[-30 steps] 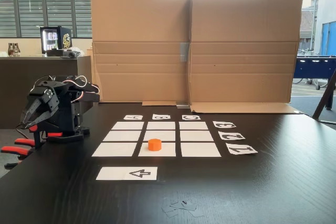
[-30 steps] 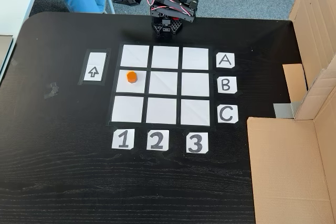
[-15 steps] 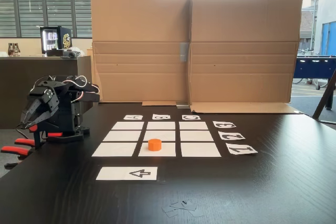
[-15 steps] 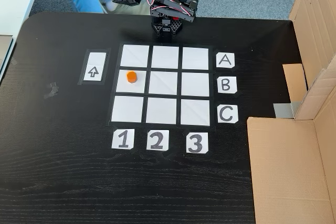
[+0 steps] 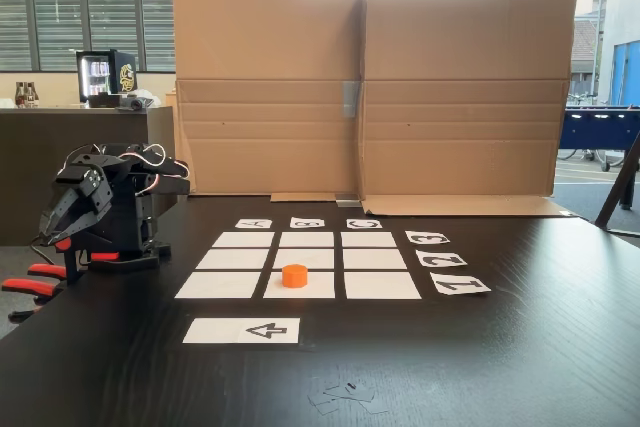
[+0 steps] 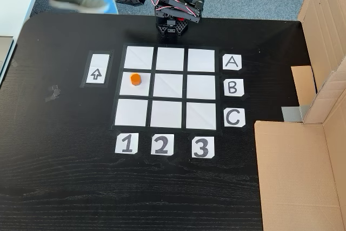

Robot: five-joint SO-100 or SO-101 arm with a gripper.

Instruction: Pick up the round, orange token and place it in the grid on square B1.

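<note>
1. Cardboard wall stands upright along the table's far edge.
2. Arrow strip lies flat, just beside the white squares.
3. Shoe hangs blurred past the table corner.
4. Tape scraps, perhaps, near the front edge.

The small black plastic arm is built of boxy servo blocks, with looping red and white cables on top and orange-red trim at its base.
</note>
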